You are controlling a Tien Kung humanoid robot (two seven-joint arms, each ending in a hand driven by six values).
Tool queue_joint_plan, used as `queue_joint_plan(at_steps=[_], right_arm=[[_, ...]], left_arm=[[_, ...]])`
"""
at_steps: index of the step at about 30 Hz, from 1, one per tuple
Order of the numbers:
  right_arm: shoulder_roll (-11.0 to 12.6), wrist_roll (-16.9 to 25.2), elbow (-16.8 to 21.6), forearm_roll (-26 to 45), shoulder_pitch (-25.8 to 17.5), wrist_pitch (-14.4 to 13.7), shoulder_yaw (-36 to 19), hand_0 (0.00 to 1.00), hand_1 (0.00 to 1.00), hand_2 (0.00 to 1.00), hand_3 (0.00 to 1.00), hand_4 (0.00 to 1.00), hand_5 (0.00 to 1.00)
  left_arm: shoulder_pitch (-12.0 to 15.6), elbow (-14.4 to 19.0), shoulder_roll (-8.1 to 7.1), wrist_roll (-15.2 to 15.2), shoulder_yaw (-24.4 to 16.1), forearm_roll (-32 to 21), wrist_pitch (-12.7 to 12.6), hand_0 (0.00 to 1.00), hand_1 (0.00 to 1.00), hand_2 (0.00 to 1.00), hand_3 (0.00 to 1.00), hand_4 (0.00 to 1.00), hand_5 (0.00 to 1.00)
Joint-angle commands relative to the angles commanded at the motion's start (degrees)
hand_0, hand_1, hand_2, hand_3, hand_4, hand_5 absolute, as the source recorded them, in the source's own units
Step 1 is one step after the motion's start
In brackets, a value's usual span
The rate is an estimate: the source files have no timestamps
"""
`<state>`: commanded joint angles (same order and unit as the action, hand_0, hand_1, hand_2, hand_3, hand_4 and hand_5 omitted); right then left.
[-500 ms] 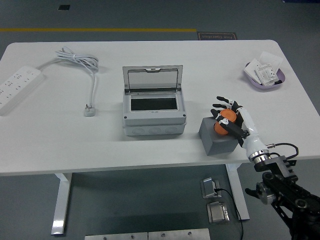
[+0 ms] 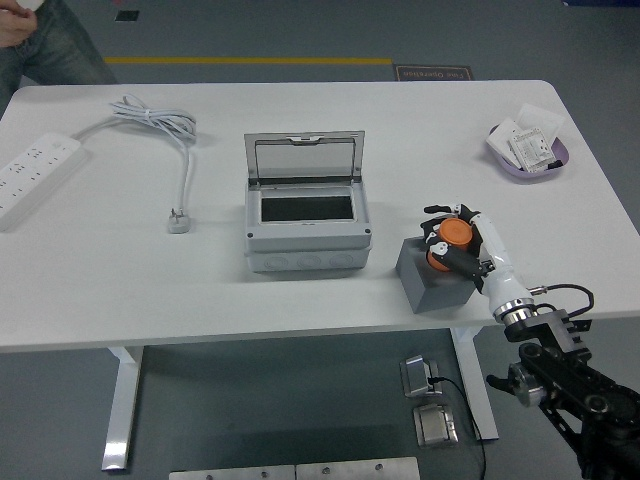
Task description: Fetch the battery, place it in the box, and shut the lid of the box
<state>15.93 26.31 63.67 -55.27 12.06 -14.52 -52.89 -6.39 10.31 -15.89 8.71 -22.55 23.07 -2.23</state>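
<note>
Here the right hand (image 2: pixel 452 243) has its fingers curled around the orange battery (image 2: pixel 449 240), lower right of the frame, on a grey block (image 2: pixel 432 281). The battery looks small, rigid, smooth, maybe slippery; grip its sides. The box (image 2: pixel 307 222) sits centre bench (image 2: pixel 150 290), lid (image 2: pixel 305 158) up.

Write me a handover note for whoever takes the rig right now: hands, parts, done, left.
Right hand: fingers closed on the orange battery, over the grey block near the table's front right.
Left hand: not in view.
Box: mid-table, left of the block, lid open and upright, inside looks empty.
A person stands at the far left corner, clear of the job.
Done: battery grasped.
Left: carry it left to the box, drop it in, close the lid.
</note>
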Motion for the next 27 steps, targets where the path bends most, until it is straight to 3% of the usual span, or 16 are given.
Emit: queue_joint_plan(at_steps=[3, 4, 9, 10, 15, 16, 27], right_arm=[[0.0, 0.5, 0.1, 0.4, 0.1, -0.3, 0.2, 0.223, 0.349, 0.453, 0.567, 0.375, 0.002], [0.0, 0.6, 0.1, 0.6, 0.2, -0.4, 0.2, 0.211, 0.319, 0.344, 0.551, 0.316, 0.002], [0.1, 0.9, 0.3, 1.2, 0.4, -0.5, 0.4, 0.211, 0.319, 0.344, 0.551, 0.316, 0.002], [0.1, 1.0, 0.3, 1.3, 0.5, -0.5, 0.5, 0.189, 0.278, 0.288, 0.477, 0.339, 0.002], [0.2, 0.9, 0.7, 1.4, 0.7, -0.7, 0.5, 0.189, 0.278, 0.288, 0.477, 0.339, 0.002], [0.2, 0.8, 0.9, 1.3, 0.7, -0.6, 0.5, 0.174, 0.240, 0.283, 0.414, 0.263, 0.002], [0.6, -0.4, 2.2, 0.1, 2.2, -1.2, 0.6, 0.144, 0.183, 0.283, 0.383, 0.241, 0.002]], left_arm=[[-0.1, 0.0, -0.04, 0.0, 0.0, 0.1, 0.0, 0.622, 0.695, 0.645, 0.601, 0.677, 0.195], [-0.1, 0.0, -0.06, 0.0, 0.0, 0.2, 0.0, 0.622, 0.698, 0.645, 0.600, 0.674, 0.189], [-0.2, 0.0, -0.15, 0.0, 0.1, 0.3, 0.1, 0.622, 0.698, 0.645, 0.600, 0.674, 0.189], [-0.3, 0.0, -0.18, 0.0, 0.1, 0.3, 0.1, 0.623, 0.696, 0.645, 0.601, 0.674, 0.187], [-0.3, 0.0, -0.25, 0.0, 0.3, 0.2, 0.1, 0.623, 0.696, 0.645, 0.601, 0.674, 0.187], [-0.3, 0.0, -0.25, 0.0, 0.3, 0.2, 0.1, 0.623, 0.697, 0.645, 0.602, 0.675, 0.184], [-0.4, 0.0, -0.30, 0.1, -0.1, 0.7, 0.1, 0.623, 0.697, 0.645, 0.602, 0.677, 0.182]])
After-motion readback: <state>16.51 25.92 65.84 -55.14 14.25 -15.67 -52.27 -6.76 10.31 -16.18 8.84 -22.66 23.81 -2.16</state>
